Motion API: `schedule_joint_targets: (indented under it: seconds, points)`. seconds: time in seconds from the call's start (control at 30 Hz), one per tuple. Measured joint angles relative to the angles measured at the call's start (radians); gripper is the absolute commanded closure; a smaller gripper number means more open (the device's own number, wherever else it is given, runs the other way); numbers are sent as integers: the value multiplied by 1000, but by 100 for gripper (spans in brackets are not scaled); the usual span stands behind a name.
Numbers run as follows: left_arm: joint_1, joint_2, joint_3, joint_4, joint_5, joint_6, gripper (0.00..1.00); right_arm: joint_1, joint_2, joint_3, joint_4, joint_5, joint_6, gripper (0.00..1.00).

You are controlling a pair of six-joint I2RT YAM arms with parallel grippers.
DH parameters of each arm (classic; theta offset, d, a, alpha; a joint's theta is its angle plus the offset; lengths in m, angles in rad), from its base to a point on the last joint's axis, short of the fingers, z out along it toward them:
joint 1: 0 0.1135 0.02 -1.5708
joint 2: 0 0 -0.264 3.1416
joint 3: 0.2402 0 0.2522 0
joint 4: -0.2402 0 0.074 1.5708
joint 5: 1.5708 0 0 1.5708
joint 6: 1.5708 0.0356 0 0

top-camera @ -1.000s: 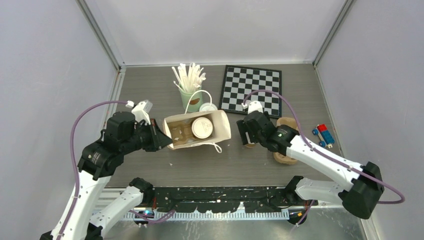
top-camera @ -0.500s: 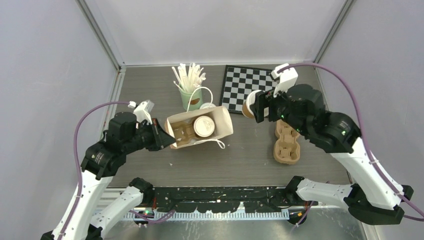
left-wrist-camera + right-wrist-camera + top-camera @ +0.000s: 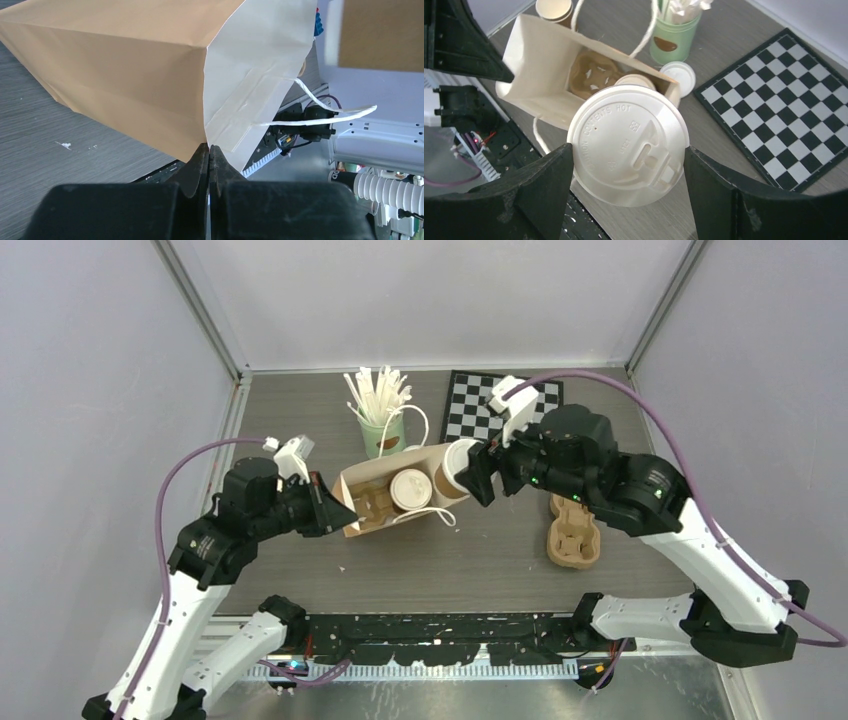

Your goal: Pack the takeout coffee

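Observation:
An open paper bag (image 3: 447, 498) lies on the table with a pulp tray (image 3: 591, 75) inside. One white-lidded takeout coffee cup (image 3: 408, 490) stands in it and also shows in the right wrist view (image 3: 636, 80). My right gripper (image 3: 478, 475) is shut on the second lidded cup (image 3: 455, 475), held tilted in the air at the bag's right end. Its white lid (image 3: 628, 145) fills the space between my right gripper's (image 3: 628, 167) jaws. My left gripper (image 3: 335, 512) is shut on the bag's left edge (image 3: 208, 140), seen close up in the left wrist view (image 3: 208, 148).
A mint-green can of white sticks (image 3: 383, 430) stands behind the bag, with a loose white lid (image 3: 677, 74) beside it. A chessboard (image 3: 470, 405) lies at the back right. A spare pulp cup tray (image 3: 572, 530) lies right of the bag. Stacked empty paper cups (image 3: 555, 9) sit near the bag.
My right arm has lifted the lidded cup off the table and carried it left to the bag's right end. The left gripper kept its hold while the bag shifted slightly.

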Motion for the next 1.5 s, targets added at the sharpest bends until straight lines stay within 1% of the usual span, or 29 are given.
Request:
schedule_joint_targets:
  seconds: [0.2,0.37,0.5,0.63,0.8,0.93,1.1,1.33,1.5]
  points:
    - [0,6,0,23,25,-2,100,45,34,-61,86,-18,-42,22]
    - [0,30,0,45,69,-2,100,50,58,-111,180,-20,-111,21]
    - [0,69,0,78,125,0,100,50,61,-193,225,-21,-146,21]
    - [0,119,0,121,185,2,100,50,60,-259,225,-20,-158,22]
    - [0,165,-12,193,238,-2,100,64,27,-266,182,-16,-153,23]
    - [0,176,-22,240,272,-7,100,111,-25,-266,142,1,-126,23]
    - [0,174,-59,255,275,-14,92,171,-40,-267,133,37,-108,23]
    - [0,137,-89,199,232,-24,69,193,31,-297,172,53,-140,23]
    - [0,99,-89,151,186,-25,65,195,49,-338,204,56,-187,23]
